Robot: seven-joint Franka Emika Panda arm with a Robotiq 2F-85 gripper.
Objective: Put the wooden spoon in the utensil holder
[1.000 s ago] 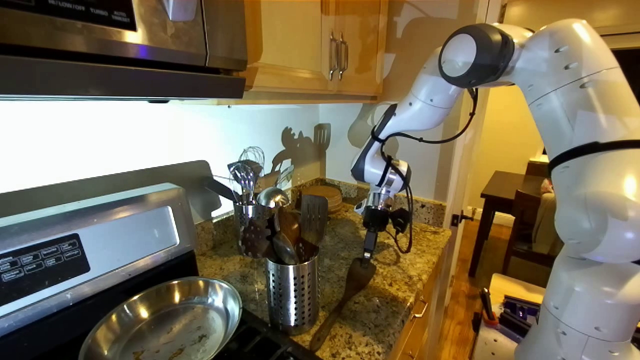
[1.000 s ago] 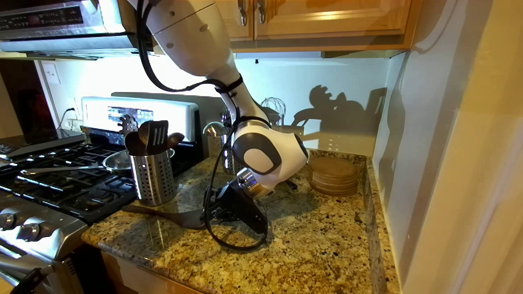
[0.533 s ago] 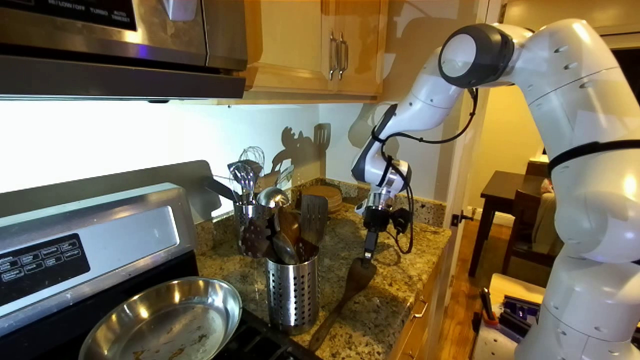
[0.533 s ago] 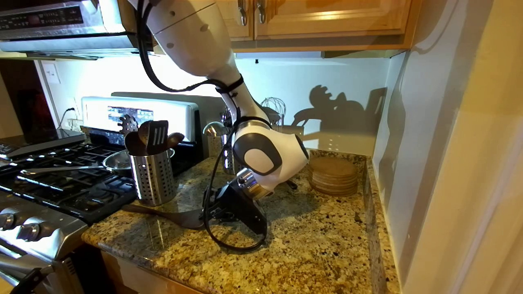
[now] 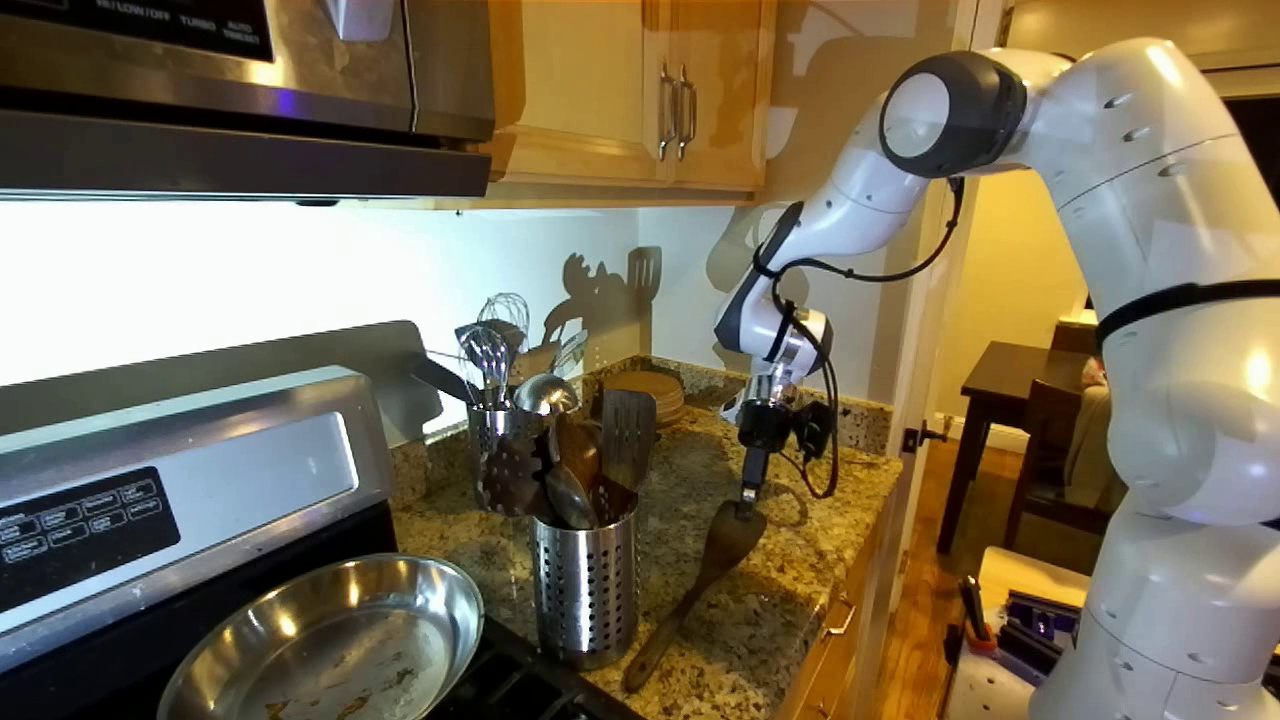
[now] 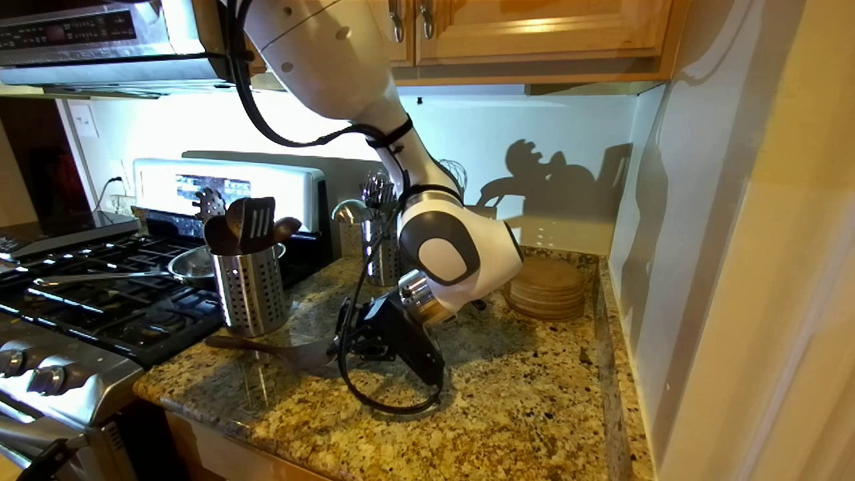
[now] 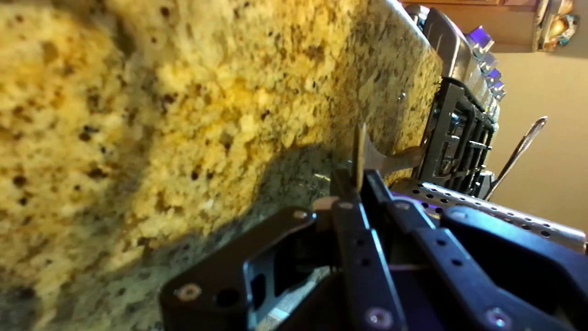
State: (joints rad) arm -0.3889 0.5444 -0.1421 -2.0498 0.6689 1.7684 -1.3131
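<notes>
The wooden spoon (image 5: 728, 540) is brown, with a wide flat head and a long slim handle. It also shows in an exterior view (image 6: 310, 355). My gripper (image 5: 747, 502) is shut on the end of its head; in the wrist view the head's thin edge (image 7: 359, 156) stands between the fingertips (image 7: 360, 181). The handle slants toward the stove and passes beside the utensil holder. I cannot tell whether the handle end touches the counter. The utensil holder (image 5: 585, 590) is a perforated steel cylinder with several dark and wooden utensils; it also shows in an exterior view (image 6: 250, 294).
A second steel holder (image 6: 382, 257) with whisks and a ladle stands behind, near the wall. A steel frying pan (image 5: 330, 640) sits on the stove. A stack of round boards (image 6: 544, 287) stands in the back corner. Cabinets (image 5: 630, 100) hang above the granite counter (image 6: 481, 414).
My gripper has moved a little away from the utensil holder, and the wooden spoon has shifted with it. The holder and the other things have not moved.
</notes>
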